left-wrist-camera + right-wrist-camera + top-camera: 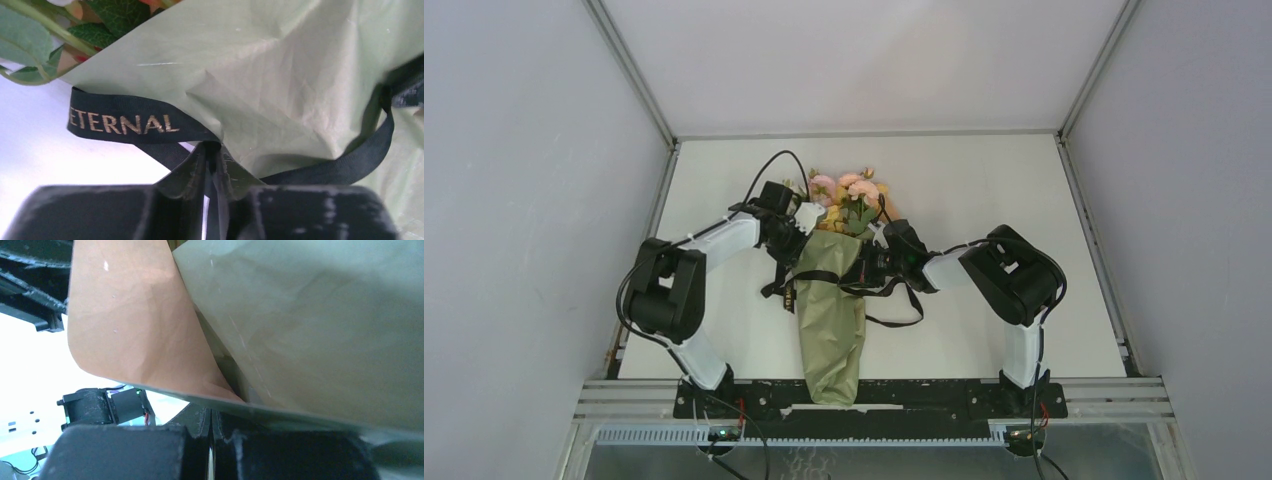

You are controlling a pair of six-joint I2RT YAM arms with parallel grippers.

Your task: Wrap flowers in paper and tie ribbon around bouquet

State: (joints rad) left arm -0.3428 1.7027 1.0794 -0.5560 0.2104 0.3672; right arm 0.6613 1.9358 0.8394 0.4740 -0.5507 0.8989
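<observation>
the bouquet (pixel 832 325) lay on the table (pixel 994 190) between your arms, flowers (pixel 849 192) pointing away, cone tip at the near edge. the ribbon (pixel 125 122) crossed the olive paper (pixel 325 330) and ran in between the tips of your left claw (pixel 212 162), which stood narrow; can't tell if it actually pinched it. your right claw (pixel 210 415) was squeezed tight, tips just under the paper's curled edge, tan face showing.

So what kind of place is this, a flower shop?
Probably a robot test booth, not a shop: plain grey walls close in a white table, and two robot arms bolted at its near edge work on a paper-wrapped bouquet.
</observation>
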